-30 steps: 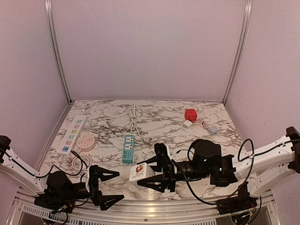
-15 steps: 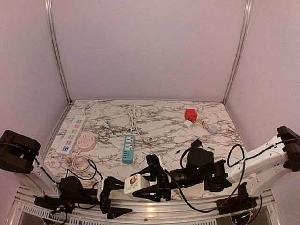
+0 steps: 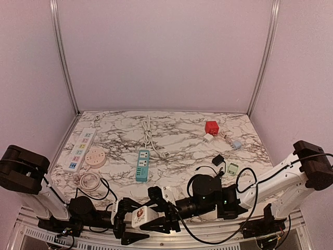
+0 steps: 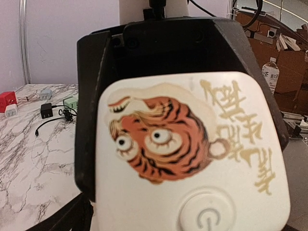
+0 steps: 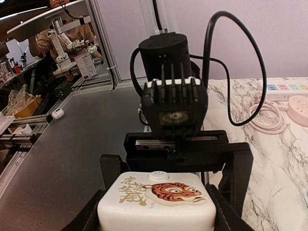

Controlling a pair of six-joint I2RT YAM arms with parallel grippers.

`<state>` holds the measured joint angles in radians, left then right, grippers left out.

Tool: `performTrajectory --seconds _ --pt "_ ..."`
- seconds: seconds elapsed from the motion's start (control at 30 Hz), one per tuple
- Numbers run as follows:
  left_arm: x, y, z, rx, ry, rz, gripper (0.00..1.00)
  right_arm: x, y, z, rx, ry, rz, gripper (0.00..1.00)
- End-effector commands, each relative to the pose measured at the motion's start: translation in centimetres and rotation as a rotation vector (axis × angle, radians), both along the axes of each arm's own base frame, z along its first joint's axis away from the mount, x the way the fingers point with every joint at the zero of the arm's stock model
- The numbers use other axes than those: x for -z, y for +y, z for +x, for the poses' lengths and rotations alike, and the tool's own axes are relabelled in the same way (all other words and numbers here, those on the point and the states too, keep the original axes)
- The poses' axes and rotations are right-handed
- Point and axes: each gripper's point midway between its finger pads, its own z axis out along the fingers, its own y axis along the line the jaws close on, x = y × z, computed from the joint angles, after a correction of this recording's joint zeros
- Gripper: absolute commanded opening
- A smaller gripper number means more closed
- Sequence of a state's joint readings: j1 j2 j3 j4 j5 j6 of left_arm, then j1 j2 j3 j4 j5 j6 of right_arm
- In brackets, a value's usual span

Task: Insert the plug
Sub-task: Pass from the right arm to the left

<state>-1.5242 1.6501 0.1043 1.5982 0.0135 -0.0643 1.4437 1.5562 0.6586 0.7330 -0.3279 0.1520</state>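
Right gripper pinches the white tiger-print power adapter by its sides, at the near edge of the marble table. Left gripper is spread wide, facing the adapter at close range. I cannot tell whether its fingers touch it.

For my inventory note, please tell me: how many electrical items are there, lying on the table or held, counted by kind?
Long power strips: 2
Round socket: 1
Tiger-printed box: 1
Small adapters: 5
Total: 9
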Motion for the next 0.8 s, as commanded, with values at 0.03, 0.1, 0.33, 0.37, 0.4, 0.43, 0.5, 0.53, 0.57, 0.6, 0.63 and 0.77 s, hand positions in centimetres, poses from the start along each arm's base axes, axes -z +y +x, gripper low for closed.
performTrajectory --seconds 0.03,0.1,0.33,0.37,0.4,0.43,0.5,0.53,0.57,0.6,0.63,0.77 --pt "-4.3 -0.5 -0.8 0.042 -0.003 -0.177 0.98 -3.1 1.1 0.0 0.008 -0.023 0.102 0.00" --pt "-4.4 -0.4 -0.8 0.043 -0.004 -0.178 0.95 -2.9 1.1 0.0 0.008 -0.022 0.097 0.00" --pt "-4.5 -0.4 -0.9 0.047 -0.008 -0.181 0.69 -2.8 1.2 0.0 0.005 -0.022 0.095 0.00" --pt "-4.4 -0.4 -0.9 0.047 -0.008 -0.179 0.66 -2.7 1.2 0.0 0.005 -0.022 0.093 0.00" --pt "-4.4 -0.4 -0.9 0.049 -0.009 -0.179 0.62 -2.8 1.2 0.0 0.005 -0.024 0.095 0.00" --pt "-4.4 -0.5 -0.9 0.049 -0.008 -0.179 0.56 -2.7 1.3 0.0 0.005 -0.023 0.091 0.00" --pt "-4.4 -0.5 -0.9 0.047 -0.007 -0.180 0.41 -2.5 1.4 0.0 0.006 -0.025 0.086 0.00" --pt "-4.4 -0.4 -0.9 0.046 -0.007 -0.179 0.34 -2.4 1.4 0.0 0.006 -0.025 0.081 0.00" --pt "-4.4 -0.4 -0.8 0.044 -0.007 -0.179 0.27 -2.3 1.5 0.0 0.005 -0.028 0.079 0.00" --pt "-4.4 -0.4 -0.8 0.041 -0.007 -0.180 0.19 -2.2 1.5 0.1 0.006 -0.029 0.072 0.00" --pt "-4.4 -0.4 -0.7 0.035 -0.005 -0.179 0.13 -2.1 1.7 0.2 0.009 -0.032 0.067 0.00" --pt "-4.5 0.1 -0.2 0.008 -0.005 -0.181 0.00 -1.5 2.1 0.5 0.022 -0.059 0.023 0.17"
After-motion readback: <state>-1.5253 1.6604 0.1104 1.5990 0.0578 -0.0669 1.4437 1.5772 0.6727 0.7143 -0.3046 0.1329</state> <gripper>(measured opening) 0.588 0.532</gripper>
